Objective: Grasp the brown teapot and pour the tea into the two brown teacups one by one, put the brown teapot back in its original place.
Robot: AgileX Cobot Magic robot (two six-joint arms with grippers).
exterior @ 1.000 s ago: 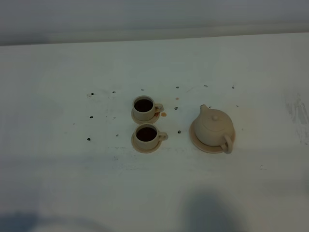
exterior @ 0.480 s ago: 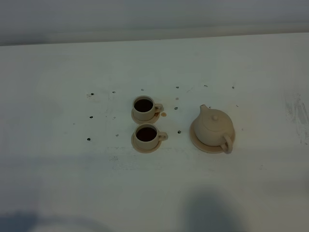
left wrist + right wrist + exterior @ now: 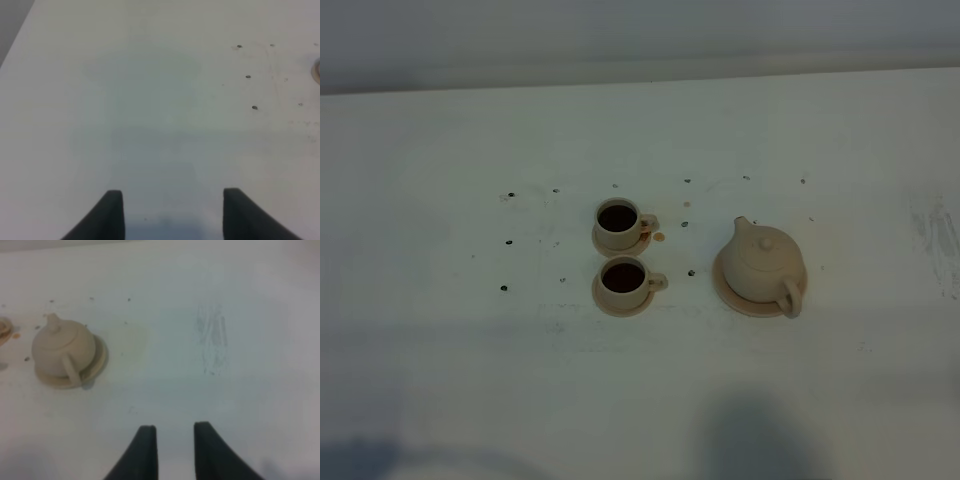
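The brown teapot (image 3: 765,262) stands upright on its wide flat saucer (image 3: 728,292), right of the table's middle, spout to the far left and handle to the near right. The two brown teacups (image 3: 617,224) (image 3: 623,279) stand on small saucers to its left, one behind the other, both holding dark tea. Neither gripper shows in the high view. In the right wrist view my right gripper (image 3: 176,452) is empty, its fingers a little apart, well away from the teapot (image 3: 62,350). In the left wrist view my left gripper (image 3: 172,212) is open and empty over bare table.
The white table (image 3: 440,350) has small dark specks (image 3: 509,242) left of the cups and a small tea stain (image 3: 659,237) beside the far cup. A scuffed grey patch (image 3: 212,340) lies right of the teapot. The table's far edge meets a grey wall.
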